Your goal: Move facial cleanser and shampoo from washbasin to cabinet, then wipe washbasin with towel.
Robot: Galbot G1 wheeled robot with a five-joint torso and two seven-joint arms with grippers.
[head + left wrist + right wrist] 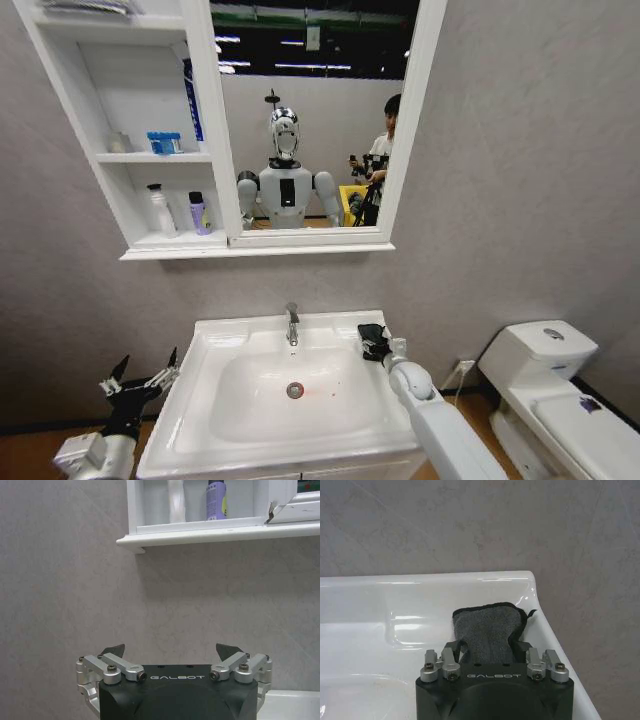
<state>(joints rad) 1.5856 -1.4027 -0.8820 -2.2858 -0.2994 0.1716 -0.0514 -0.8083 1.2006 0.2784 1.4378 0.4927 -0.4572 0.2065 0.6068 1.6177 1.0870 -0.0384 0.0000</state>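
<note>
The washbasin (215, 400) carries no bottles now; a white bottle (159, 210) and a purple bottle (197, 213) stand side by side in the bottom compartment of the cabinet (222, 130), so the moving part of the task looks done, though which is cleanser and which shampoo I cannot read from here. What remains, by my judgement, is the wiping, and that is only being started; the towel (372, 337) lies on the rim at the basin's back right corner, beside the tap (292, 325), and the bowl with its drain (295, 390) looks untouched.

The right tool (376, 345) is down at that corner; the right wrist view shows what the head view cannot, that its fingers (451, 652) sit on either side of the towel (490, 632) with the cloth between them, still closing on its near edge and not yet shut. The left tool (140, 383) hangs off the basin's left edge, spread open and holding nothing; its wrist view looks up at the wall and the underside of the cabinet (210, 532), where the bases of the two bottles show on the bottom shelf.
</note>
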